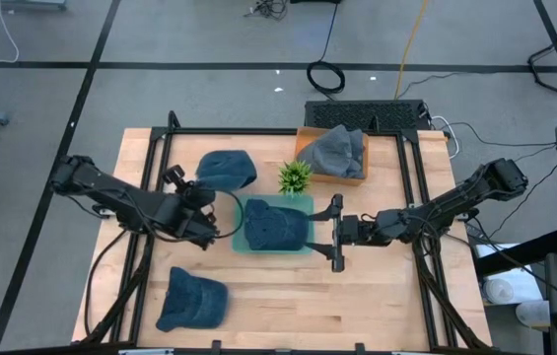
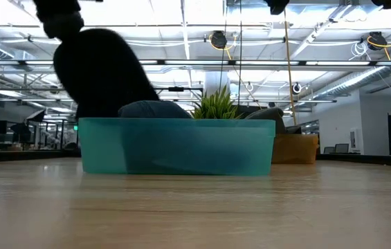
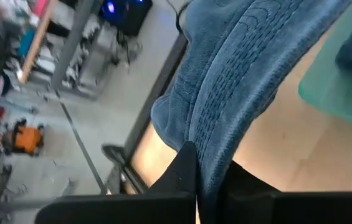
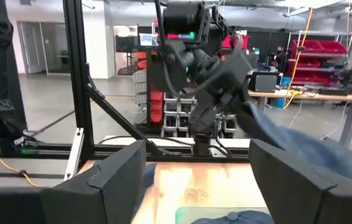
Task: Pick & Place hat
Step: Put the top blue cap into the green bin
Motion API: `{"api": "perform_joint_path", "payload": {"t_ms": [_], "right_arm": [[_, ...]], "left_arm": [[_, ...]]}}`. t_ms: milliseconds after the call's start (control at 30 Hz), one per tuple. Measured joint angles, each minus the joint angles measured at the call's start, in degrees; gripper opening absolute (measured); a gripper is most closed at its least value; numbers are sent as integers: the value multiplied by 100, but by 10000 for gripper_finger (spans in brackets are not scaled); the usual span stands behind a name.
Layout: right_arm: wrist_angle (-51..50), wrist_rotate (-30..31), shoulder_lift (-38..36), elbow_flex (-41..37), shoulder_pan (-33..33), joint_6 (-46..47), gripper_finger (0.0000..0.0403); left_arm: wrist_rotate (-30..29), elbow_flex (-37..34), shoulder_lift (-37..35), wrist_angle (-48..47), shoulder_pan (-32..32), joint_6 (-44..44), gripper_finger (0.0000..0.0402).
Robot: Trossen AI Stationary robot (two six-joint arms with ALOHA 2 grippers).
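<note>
Nearest you: in the low view, the teal bin (image 2: pixel 178 145) sits close on the wooden surface (image 2: pixel 195 207), with a plant (image 2: pixel 217 105) behind it.

Front-left hat: a blue hat (image 1: pixel 192 299) lies flat on the surface, well apart from both arms.

Left fingers: your left gripper (image 1: pixel 202 209) is closed on a blue hat (image 3: pixel 238 81); the left wrist view shows the cloth pinched between the fingers, hanging just beside the bin's left wall.

Back-left hat: this is the blue hat (image 1: pixel 227 169) held in your left gripper, near the plant.

Bin: it already holds one blue hat (image 1: pixel 276 225).

Right fingers: your right gripper (image 1: pixel 335 233) stands open and empty, just beside the bin's right wall.

Back right: a grey hat (image 1: pixel 336 150) sits in the orange box (image 1: pixel 305 158).

Step in hand: by the look of it, you are carrying the held hat to the bin.

Next move: bring the left arm rightward over the rim, then release so the hat drops inside, clear of the wall.
</note>
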Motion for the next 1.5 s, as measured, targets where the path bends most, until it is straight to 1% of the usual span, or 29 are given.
{"api": "perform_joint_path", "payload": {"t_ms": [133,233,367,567,700,800,933,1033,1133,1267,1367,1500], "right_arm": [[34,-5,0,0,-45,435,274],[43,-4,0,0,-123,965,274],[60,-4,0,0,-160,1152,277],[359,7,0,0,-160,1556,298],[798,7,62,0,-168,2212,316],[1163,6,146,0,-177,2652,329],[1439,-4,297,0,-220,2857,340],[1702,-44,452,0,-273,3022,343],[2042,-294,638,0,-296,3181,343],[2683,-329,1030,7,-314,3314,342],[3180,-343,1317,6,-378,3619,342],[3514,-476,1497,36,-454,3788,341]], "left_arm": [[-338,339,0,-8,-45,413,7],[-730,550,0,-7,-73,683,7],[-1304,762,0,-8,-174,1053,7],[-2018,838,2,0,-409,1715,7],[-2727,838,2,139,-641,2185,7],[-3298,838,2,650,-836,2882,7],[-3935,838,2,1886,-1088,4516,7],[-3960,838,3,2997,-1154,5933,7],[-3962,838,4,3816,-1160,6863,7],[-3960,838,4,4610,-1166,7605,7],[-3968,838,77,5094,-1155,8016,7],[-3965,837,269,5688,-1155,8565,7]]}}
